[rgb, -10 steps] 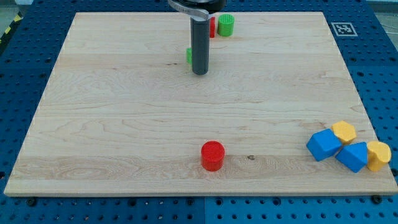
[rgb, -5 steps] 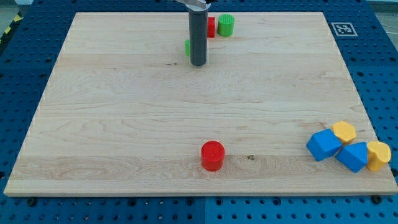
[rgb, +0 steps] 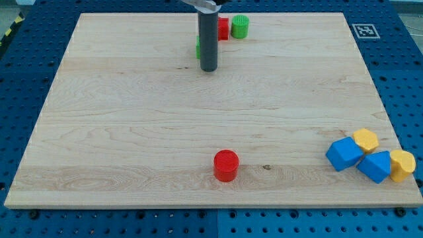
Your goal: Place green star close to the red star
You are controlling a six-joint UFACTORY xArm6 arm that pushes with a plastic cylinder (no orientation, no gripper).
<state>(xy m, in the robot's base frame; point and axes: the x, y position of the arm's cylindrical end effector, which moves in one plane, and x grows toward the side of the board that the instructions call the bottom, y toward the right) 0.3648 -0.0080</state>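
My tip sits w/ the green star block touching at its 11 o'clock, mostly hidden; red star block nearby at 1 o'clock. Tool: plain rod, no jaws.

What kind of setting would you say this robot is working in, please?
Most likely a robotics lab bench: a wooden board lies on a blue perforated base, with a printed fiducial marker at the board's top right corner. Small coloured blocks, such as the red cylinder, look like test pieces.
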